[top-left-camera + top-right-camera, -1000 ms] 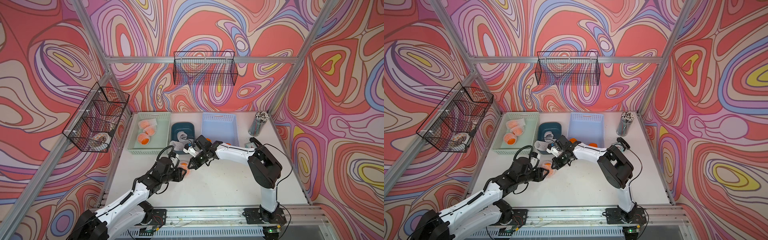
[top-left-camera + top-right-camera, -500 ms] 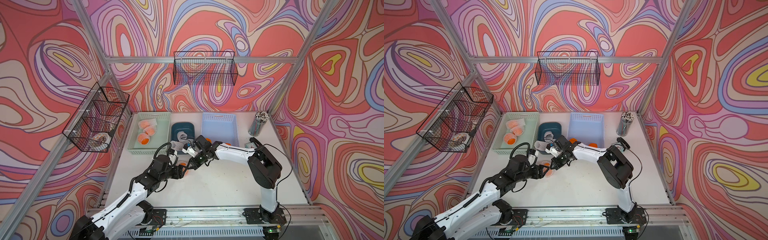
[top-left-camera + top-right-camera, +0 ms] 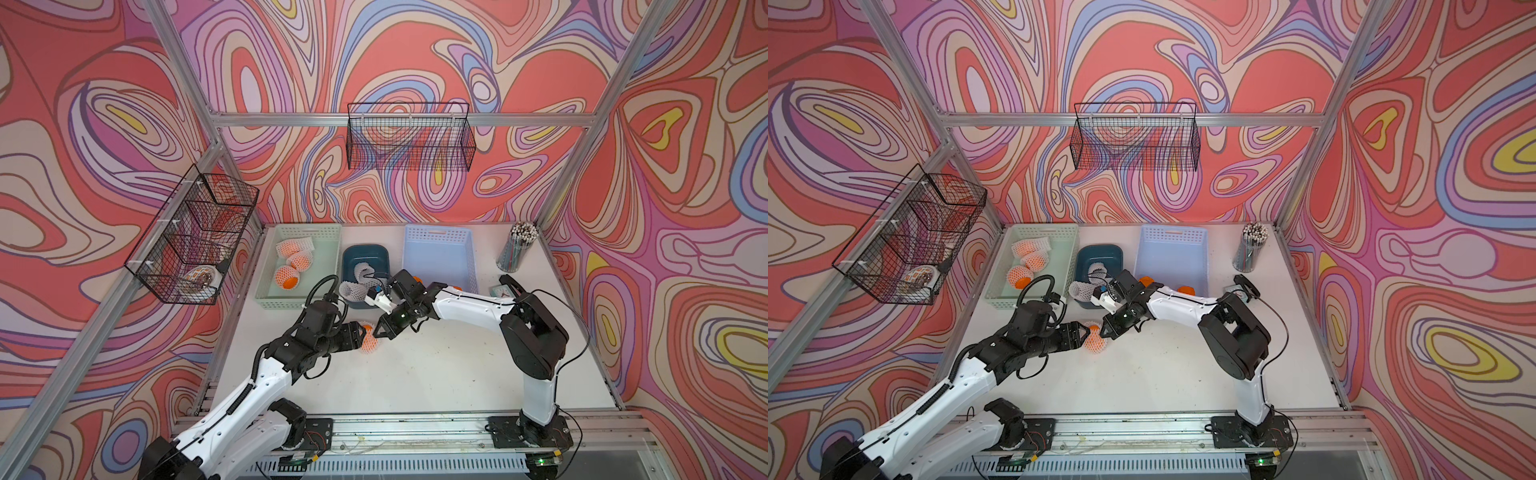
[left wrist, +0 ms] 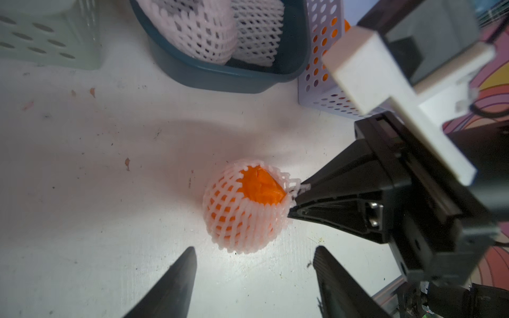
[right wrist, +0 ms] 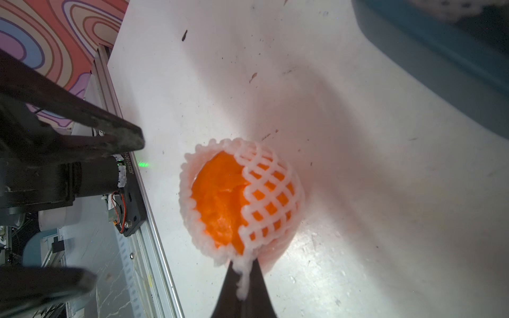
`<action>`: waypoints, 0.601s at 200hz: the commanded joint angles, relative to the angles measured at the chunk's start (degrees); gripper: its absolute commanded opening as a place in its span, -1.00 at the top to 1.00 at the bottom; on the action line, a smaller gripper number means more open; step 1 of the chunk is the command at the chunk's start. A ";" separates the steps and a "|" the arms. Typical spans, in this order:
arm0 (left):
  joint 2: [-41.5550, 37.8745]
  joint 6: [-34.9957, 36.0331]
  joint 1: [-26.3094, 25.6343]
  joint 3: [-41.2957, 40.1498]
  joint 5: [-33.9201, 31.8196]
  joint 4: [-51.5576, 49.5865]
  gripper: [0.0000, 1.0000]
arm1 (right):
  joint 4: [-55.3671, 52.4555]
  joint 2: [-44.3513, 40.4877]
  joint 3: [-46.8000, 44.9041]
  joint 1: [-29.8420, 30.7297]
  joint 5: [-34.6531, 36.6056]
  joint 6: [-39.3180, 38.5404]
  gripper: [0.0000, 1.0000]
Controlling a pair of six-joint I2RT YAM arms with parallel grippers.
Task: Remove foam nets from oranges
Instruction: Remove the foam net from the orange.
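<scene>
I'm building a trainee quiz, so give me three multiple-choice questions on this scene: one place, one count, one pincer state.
1. Where do the empty foam nets lie? A. teal tub B. light blue basket C. back wire basket
2. How many netted oranges lie in the green basket? A. one B. three C. five
3. The right pincer is: A. wide open B. shut on the net around an orange C. shut on a pencil
Answers: 1 A, mesh sleeves sit in the tub; 2 B, three wrapped fruits show there; 3 B, its tips pinch a mesh tuft.
</scene>
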 commanded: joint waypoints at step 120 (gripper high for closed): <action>15.07 -6.22 1.00 8.51 3.38 -4.12 -0.17 | 2.82 -2.48 -1.97 0.31 -0.92 -0.14 0.94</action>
